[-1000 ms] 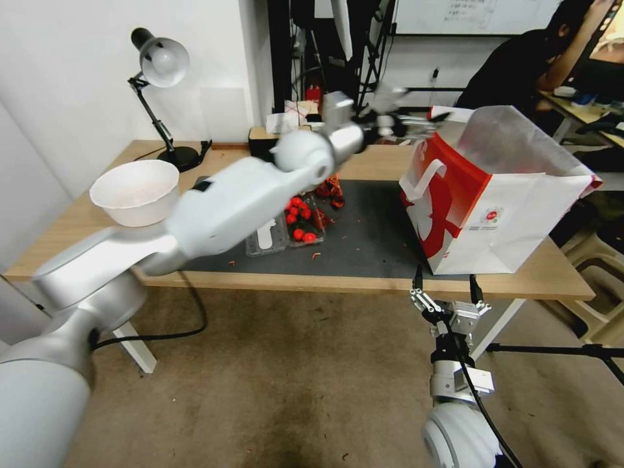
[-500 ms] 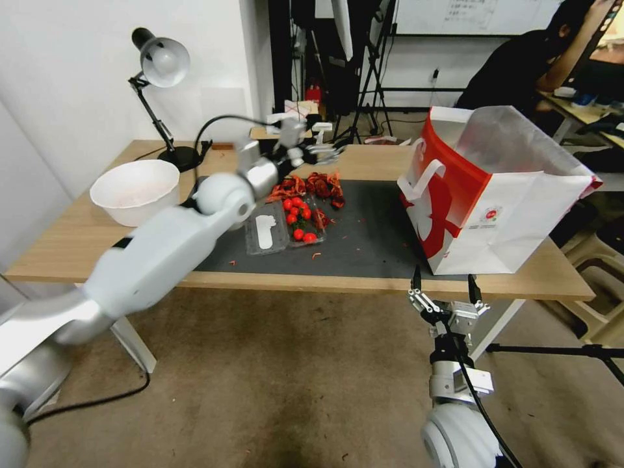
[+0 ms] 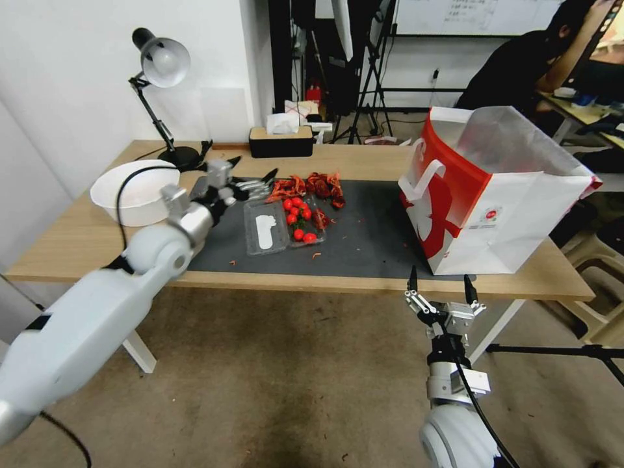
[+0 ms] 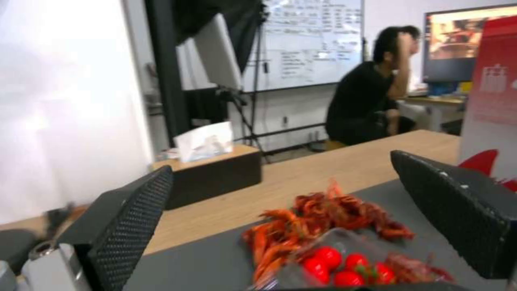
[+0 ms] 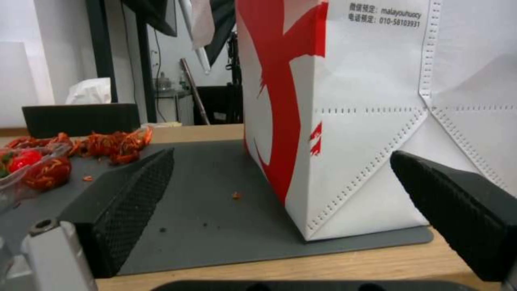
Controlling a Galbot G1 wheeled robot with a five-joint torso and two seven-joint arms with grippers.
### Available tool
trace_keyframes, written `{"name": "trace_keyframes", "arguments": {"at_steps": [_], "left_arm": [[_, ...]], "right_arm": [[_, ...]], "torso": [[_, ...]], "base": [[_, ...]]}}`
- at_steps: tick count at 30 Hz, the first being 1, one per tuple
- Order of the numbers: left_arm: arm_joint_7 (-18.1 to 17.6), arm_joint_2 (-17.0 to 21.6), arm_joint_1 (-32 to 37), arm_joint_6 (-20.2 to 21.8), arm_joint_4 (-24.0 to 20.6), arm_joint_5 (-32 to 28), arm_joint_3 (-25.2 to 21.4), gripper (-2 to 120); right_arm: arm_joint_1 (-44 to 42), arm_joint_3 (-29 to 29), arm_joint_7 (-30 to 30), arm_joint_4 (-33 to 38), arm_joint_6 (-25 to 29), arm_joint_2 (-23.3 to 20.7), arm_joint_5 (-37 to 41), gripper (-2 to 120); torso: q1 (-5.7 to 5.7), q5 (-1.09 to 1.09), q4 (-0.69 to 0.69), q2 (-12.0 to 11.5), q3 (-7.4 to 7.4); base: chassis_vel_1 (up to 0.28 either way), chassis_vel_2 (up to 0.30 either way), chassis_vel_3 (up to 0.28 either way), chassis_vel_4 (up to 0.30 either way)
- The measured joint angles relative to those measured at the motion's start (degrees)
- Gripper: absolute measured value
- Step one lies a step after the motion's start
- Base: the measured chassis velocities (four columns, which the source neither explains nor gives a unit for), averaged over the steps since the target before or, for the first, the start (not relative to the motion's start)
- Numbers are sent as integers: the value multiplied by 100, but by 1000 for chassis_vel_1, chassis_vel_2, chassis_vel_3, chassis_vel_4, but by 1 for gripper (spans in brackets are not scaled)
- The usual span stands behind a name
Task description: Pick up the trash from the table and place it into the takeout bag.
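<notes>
Left gripper (image 3: 250, 174) hovers wide and empty beside the clear tray (image 3: 284, 224), lamp (image 3: 160, 62) and white bowl (image 3: 134, 191) behind.

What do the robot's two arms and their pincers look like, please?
Both arms have smooth silver-white rounded shells with ball-like joints and black cables alongside. The left pincer and right pincer each carry two black tapered fingers with dimpled, textured pads on grey metal mounts.

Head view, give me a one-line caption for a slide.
Left gripper open above the mat beside a clear tray and red scraps; right gripper parked above the table's front edge.
</notes>
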Motion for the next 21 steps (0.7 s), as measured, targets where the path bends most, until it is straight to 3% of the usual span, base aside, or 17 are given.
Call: {"name": "trace_keyframes", "arguments": {"at_steps": [12,21], "left_arm": [[-218,-263,2044,-107,-705,1058,-1566,100],[-380,-898,3456,-262,-1141,1538,-2654,100]], "right_arm": [[-83,3,-7,41,20,-67,-65,100],[-105,-20,-19,60,14,-84,-72,100]], "torso": [[0,-1,1,0,1],[0,-1,0,0,0]], "base": [[0,0,0,0],[0,0,0,0]]}}
